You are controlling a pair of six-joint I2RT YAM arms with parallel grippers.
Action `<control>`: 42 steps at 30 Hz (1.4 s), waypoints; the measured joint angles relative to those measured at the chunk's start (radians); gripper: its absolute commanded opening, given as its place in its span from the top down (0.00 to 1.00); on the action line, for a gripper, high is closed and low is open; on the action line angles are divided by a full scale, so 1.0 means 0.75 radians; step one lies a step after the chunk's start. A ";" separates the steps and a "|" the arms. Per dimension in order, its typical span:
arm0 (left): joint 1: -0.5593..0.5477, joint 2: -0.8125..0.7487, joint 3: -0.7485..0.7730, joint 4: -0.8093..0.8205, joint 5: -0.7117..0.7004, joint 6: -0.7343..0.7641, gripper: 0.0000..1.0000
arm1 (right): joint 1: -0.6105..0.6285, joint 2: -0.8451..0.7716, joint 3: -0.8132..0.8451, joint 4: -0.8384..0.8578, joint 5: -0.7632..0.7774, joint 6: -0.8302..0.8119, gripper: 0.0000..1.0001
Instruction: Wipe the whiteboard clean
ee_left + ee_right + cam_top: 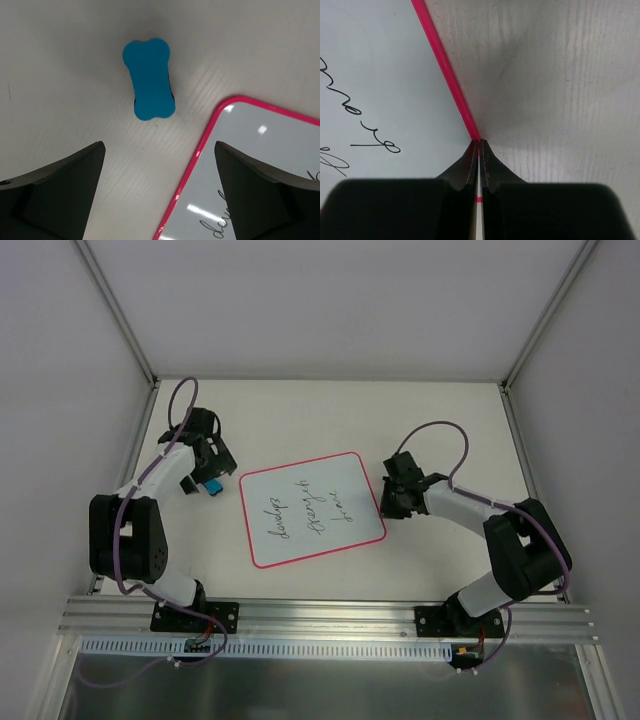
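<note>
The whiteboard (312, 508) lies flat in the middle of the bench (450, 420), slightly skewed, with three lines of dark handwriting (316, 510) on it, none of it wiped. The right pincer (479, 145) is closed tight on the board's pink right-hand edge, which runs in between its fingers; I take it to be pinning the board down.

The left pincer (159, 145) is spread wide and holds nothing. The blue bone-shaped eraser (148, 79) sits on the bench just ahead of it, a little off-centre from the gap, close beside the board's left corner but not touching it. Its long axis points away from the pincer, so the fingers would close across its narrow waist. The left arm is plainly the nearer one; it looks to need only a short reach forward and down.
</note>
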 measured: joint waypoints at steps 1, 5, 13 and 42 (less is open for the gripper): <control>0.015 0.030 0.021 -0.003 -0.005 0.000 0.09 | 0.000 -0.006 -0.005 -0.001 0.005 0.014 1.00; 0.048 0.163 0.100 0.000 -0.031 -0.001 0.23 | 0.000 -0.008 -0.007 -0.003 0.010 0.040 1.00; 0.083 0.395 0.219 0.006 -0.038 0.001 0.43 | 0.005 -0.003 0.003 -0.014 0.010 0.047 1.00; 0.125 0.334 0.078 0.109 0.038 0.040 0.91 | 0.009 0.033 0.042 -0.042 0.002 0.036 1.00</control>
